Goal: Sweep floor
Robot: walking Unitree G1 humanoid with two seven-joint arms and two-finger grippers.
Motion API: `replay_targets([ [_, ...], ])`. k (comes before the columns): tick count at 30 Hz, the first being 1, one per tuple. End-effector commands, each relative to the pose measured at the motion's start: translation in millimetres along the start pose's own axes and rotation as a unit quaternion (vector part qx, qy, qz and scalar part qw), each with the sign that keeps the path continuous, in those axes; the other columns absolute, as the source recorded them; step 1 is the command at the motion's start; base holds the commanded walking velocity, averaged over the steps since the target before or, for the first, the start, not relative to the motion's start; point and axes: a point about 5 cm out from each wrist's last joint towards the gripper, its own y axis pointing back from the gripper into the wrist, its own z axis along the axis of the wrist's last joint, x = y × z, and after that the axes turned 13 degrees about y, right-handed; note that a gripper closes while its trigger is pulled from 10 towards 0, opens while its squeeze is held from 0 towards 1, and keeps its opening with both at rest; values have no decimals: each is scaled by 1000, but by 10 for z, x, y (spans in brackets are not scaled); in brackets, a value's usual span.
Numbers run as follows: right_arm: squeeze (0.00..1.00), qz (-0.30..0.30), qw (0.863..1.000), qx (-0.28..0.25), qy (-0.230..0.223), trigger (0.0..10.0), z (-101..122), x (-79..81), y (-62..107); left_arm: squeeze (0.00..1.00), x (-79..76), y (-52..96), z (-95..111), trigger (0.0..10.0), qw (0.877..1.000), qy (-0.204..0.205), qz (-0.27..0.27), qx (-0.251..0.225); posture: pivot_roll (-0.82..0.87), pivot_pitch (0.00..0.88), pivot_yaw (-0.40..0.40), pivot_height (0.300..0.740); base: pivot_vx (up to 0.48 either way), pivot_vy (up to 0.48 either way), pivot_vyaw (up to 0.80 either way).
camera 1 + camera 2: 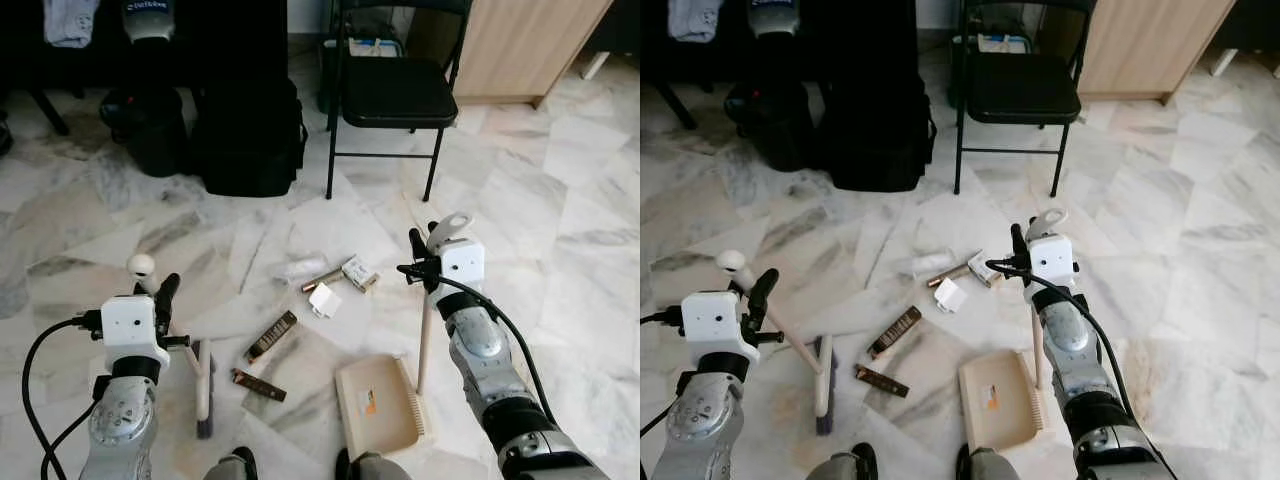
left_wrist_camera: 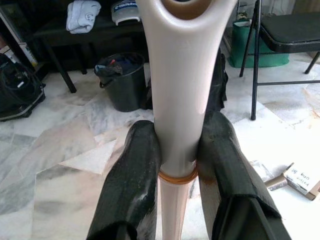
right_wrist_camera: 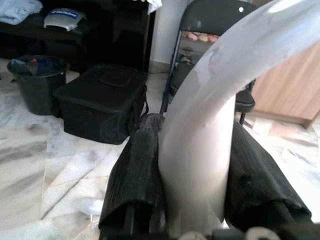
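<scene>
My left gripper is shut on the cream broom handle, near its rounded top. The broom head rests on the marble floor just right of my left arm. My right gripper is shut on the upright dustpan handle. The beige dustpan lies flat on the floor below it, near my feet. Litter lies between the two tools: a white card, a small box, a clear wrapper and two brown wrappers.
A black folding chair stands ahead, a black bag and a black bucket to its left. A wooden cabinet is at the far right. Open marble floor lies to the right.
</scene>
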Motion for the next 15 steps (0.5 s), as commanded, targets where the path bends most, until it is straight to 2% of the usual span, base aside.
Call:
replay_targets([
  [1,0,8,999,-29,21,10000,86,-22,-45,0,73,34,16,10000,1000,-1,10,-1,-17,305,-71,740,0,0,0],
  [4,0,6,998,-52,41,10000,178,-48,-98,0,97,29,35,10000,1000,-3,12,-6,-14,298,-73,740,0,0,0],
  [9,0,12,998,-64,9,10000,254,-47,-174,0,116,-16,83,10000,1000,-5,16,-16,-23,296,-79,740,0,0,0],
  [11,0,16,998,-60,-19,10000,255,-30,-189,0,103,-37,104,10000,1000,-6,13,-21,-22,297,-81,740,0,0,0],
  [13,0,20,995,-61,-78,10000,268,-12,-205,0,76,-68,141,10000,999,1,4,-34,-27,303,-91,740,0,0,0],
  [15,0,20,993,-63,-100,10000,275,-12,-212,0,66,-81,147,10000,999,3,0,-35,-26,299,-91,740,0,0,0],
])
